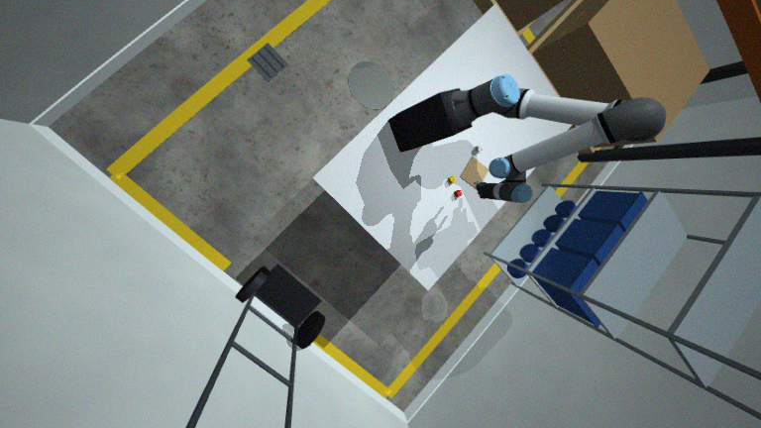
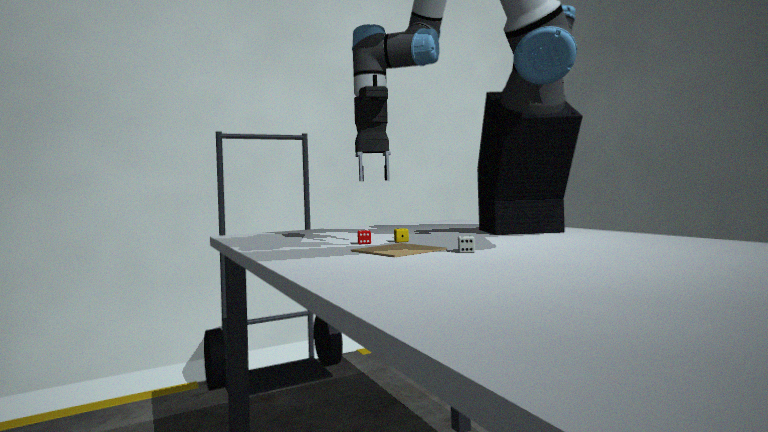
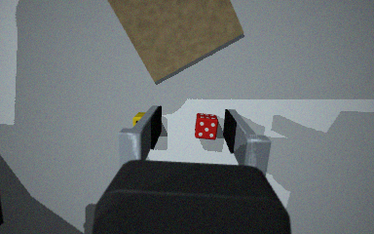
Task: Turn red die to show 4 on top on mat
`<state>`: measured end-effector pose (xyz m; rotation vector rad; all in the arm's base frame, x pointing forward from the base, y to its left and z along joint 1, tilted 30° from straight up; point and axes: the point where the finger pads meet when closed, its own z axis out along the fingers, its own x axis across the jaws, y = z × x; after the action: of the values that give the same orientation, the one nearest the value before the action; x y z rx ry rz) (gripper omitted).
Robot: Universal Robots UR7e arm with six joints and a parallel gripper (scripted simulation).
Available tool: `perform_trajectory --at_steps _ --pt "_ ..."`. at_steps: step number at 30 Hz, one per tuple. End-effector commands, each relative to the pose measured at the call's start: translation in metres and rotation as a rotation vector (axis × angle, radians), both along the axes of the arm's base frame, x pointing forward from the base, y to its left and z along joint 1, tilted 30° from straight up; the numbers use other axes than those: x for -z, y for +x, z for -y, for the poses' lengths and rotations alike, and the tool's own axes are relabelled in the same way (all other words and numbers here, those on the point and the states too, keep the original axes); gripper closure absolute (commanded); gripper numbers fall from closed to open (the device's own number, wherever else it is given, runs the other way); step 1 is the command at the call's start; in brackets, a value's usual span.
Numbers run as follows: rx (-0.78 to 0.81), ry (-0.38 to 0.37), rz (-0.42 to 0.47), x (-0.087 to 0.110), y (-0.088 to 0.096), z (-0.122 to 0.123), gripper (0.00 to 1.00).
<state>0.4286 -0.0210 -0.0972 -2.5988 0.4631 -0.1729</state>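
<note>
- Top view: the red die lies on the white desk, just off the tan mat, beside the yellow die; a white die sits past the mat
- Exterior view: the end effector hangs high above the red die, fingers spread wide, holding nothing
- Wrist view: the red die shows between the spread fingers, five pips on its top face

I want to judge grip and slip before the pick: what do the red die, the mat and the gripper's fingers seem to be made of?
Red die: likely hard plastic, plain glossless red with white pips.
Mat: looks like cork or fibreboard, a mottled tan matte slab with a thin visible edge.
Fingers of the open gripper: seemingly grey metal blades with dark inner pads, perhaps rubber.
</note>
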Motion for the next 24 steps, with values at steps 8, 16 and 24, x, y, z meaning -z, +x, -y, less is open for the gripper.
perform_trajectory --at_steps 8,16,24 --pt "0.05 0.021 -0.023 0.0283 0.0081 0.0424 0.0" --pt "0.05 0.021 -0.023 0.0283 0.0081 0.0424 0.0" --pt "0.038 0.019 -0.017 0.0286 0.0081 0.0421 0.0"
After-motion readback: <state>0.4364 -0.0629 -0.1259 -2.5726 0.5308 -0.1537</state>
